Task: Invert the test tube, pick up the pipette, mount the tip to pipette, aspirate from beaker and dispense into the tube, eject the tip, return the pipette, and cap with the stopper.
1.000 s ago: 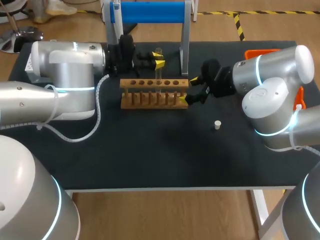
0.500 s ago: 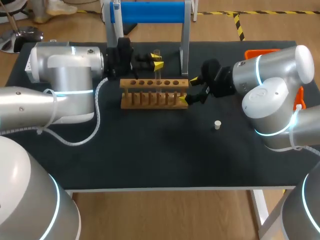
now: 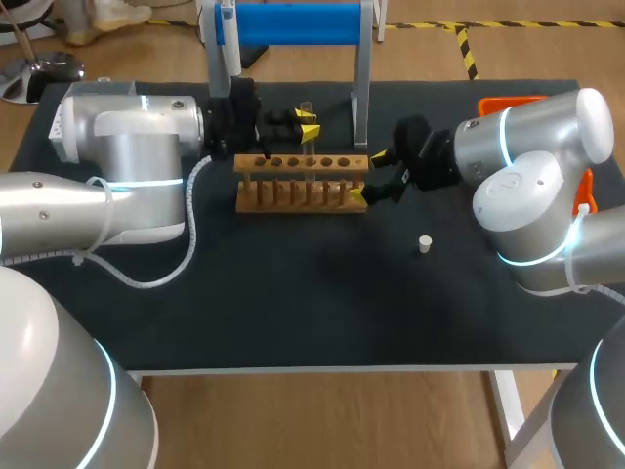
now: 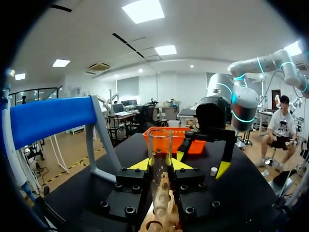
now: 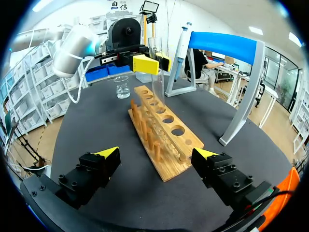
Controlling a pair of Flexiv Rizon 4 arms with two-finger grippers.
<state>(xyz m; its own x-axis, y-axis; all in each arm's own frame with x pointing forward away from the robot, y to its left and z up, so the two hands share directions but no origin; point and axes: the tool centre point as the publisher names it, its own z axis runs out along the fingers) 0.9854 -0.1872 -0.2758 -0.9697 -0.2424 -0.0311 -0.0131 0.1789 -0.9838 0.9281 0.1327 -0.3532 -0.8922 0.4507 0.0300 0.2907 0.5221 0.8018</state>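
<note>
The black tabletop (image 3: 293,303) carries a wooden rack (image 3: 301,186) near its far edge. The left arm (image 3: 127,166) has its jaws clamped on the upright test tube (image 4: 160,145), open end up, lower end at the rack. The right arm (image 3: 508,147) holds its jaws apart, flanking the rack's right end. A white stopper (image 3: 424,243) lies toward the right edge.

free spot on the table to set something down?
Bare: the front of the table, from the rack to the near edge, between the left arm's cable and the stopper. Crowded: around the rack, with left claw holding the test tube, right claw, blue stand.
</note>
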